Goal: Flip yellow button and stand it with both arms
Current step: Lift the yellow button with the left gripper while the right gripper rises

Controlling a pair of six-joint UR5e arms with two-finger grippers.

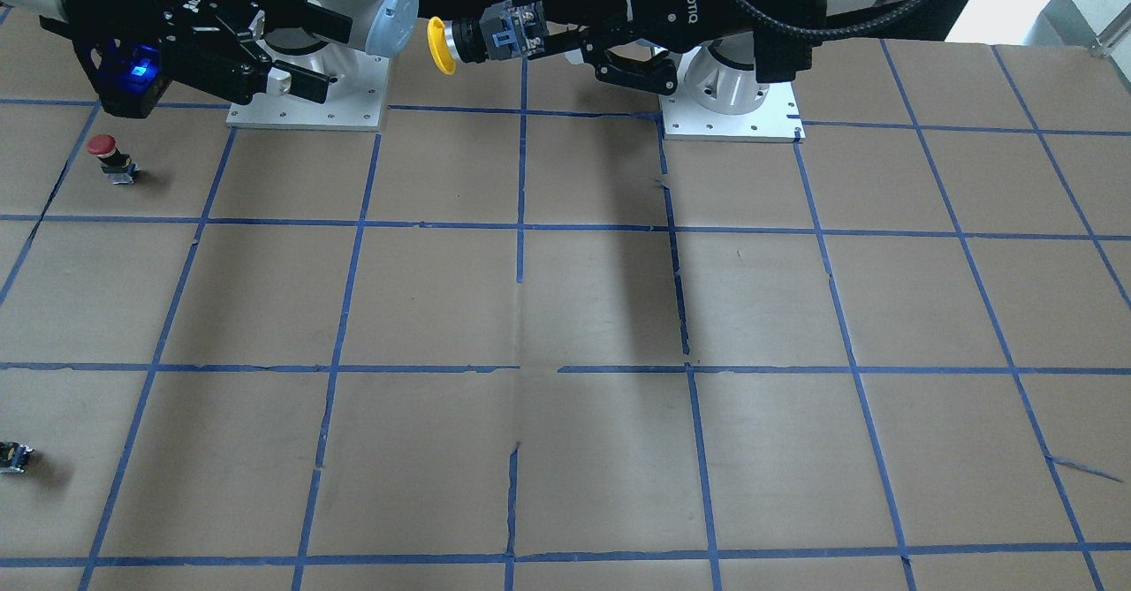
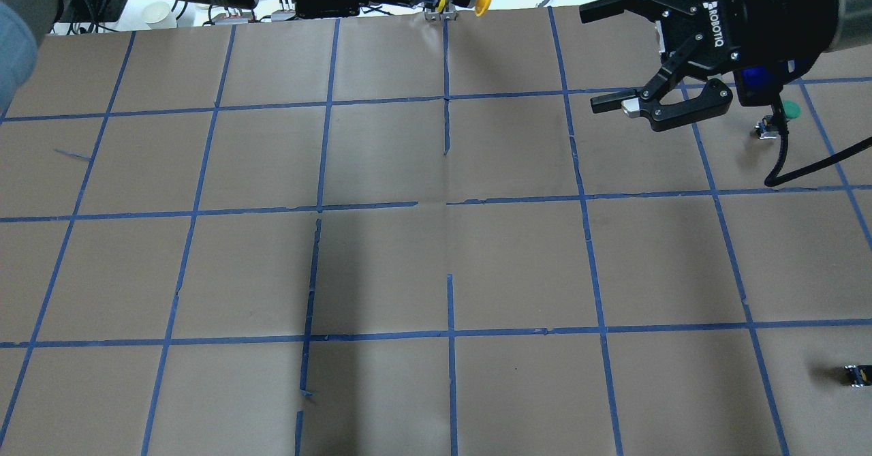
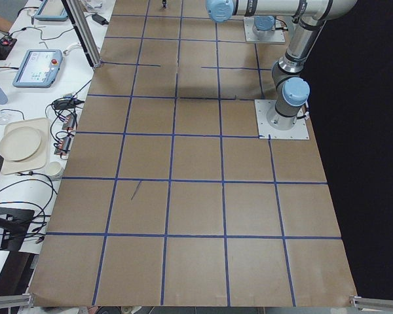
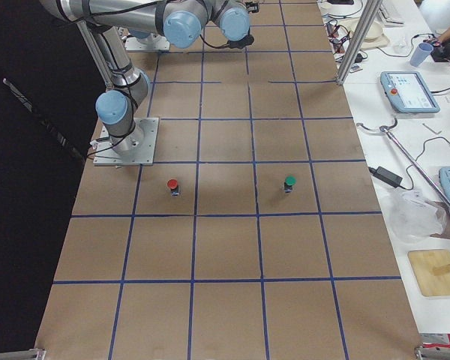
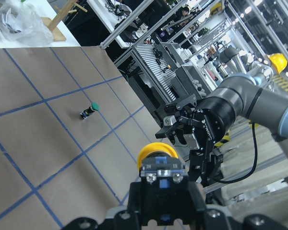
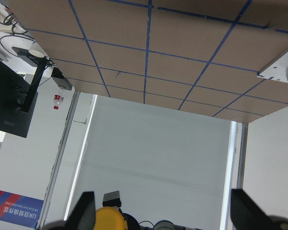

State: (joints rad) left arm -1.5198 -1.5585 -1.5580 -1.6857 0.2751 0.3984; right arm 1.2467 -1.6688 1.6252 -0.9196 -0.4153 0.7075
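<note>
The brown paper-covered table with a blue tape grid (image 1: 601, 308) fills the front-facing view. The silver left arm (image 3: 301, 40) and silver right arm (image 4: 114, 56) reach over its robot-side edge. At 12 o'clock, the black left gripper (image 1: 523, 40) clamps the black-and-silver body of the yellow mushroom-capped button (image 1: 442, 45), held level above the table with its cap facing 9 o'clock. At 11 o'clock, the black right gripper (image 1: 305, 52) faces that cap with its jaws spread wide, holding nothing and clear of the button. A red-capped button (image 1: 106, 156) stands at 10 o'clock. A green-capped button (image 4: 289, 183) stands in front of it. Its black body shows at 8 o'clock.
</note>
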